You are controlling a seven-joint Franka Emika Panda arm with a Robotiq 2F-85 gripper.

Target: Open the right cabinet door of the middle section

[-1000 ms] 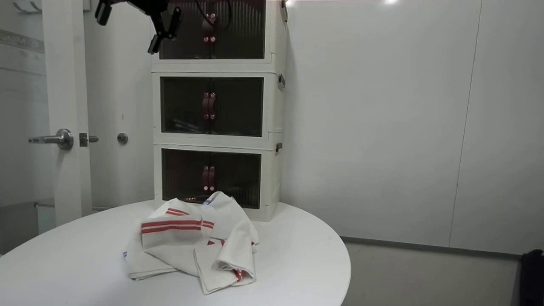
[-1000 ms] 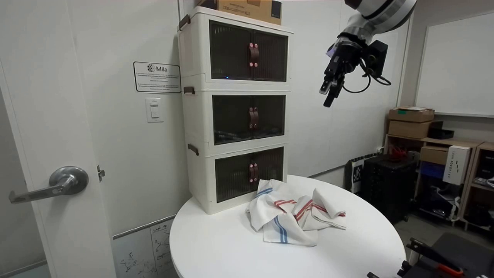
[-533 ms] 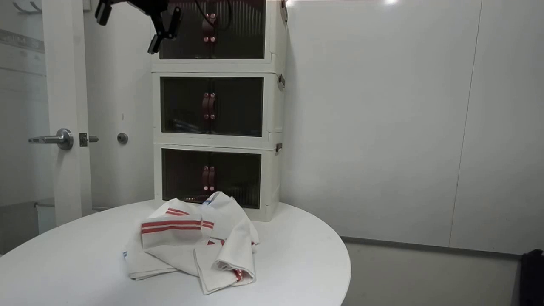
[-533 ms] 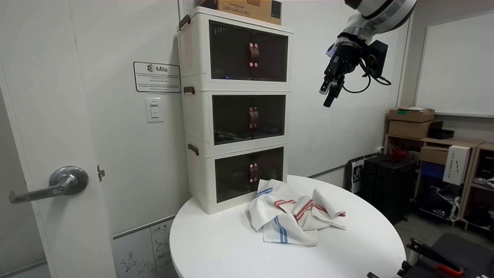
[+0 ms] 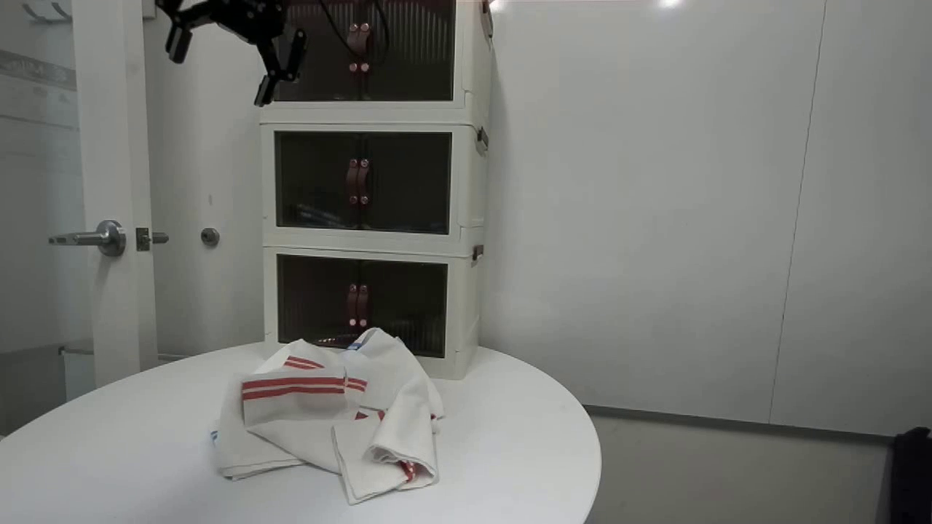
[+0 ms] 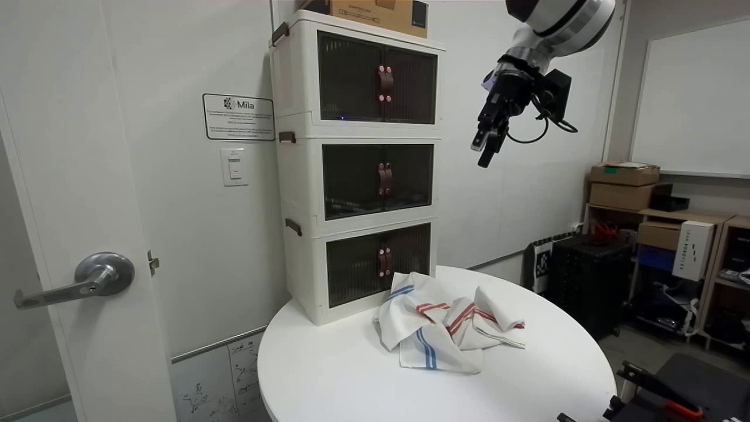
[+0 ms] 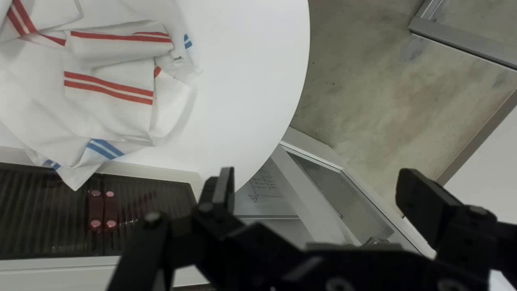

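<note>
Jaws spread and holding nothing, the gripper (image 5: 220,76) hangs upper left in an exterior view; the closed right cabinet door (image 5: 408,185) of the middle section (image 5: 461,182) sits upper center. With its handle (image 5: 365,182) just beside the left handle (image 5: 352,182), a wide grasp could catch both.

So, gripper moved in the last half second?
Yes: in an exterior view, the gripper appears lower and nearer the right cabinet door of the middle section.

Robot arm (image 6: 551,36) and whiteboard (image 6: 694,105) suggest a lab.
</note>
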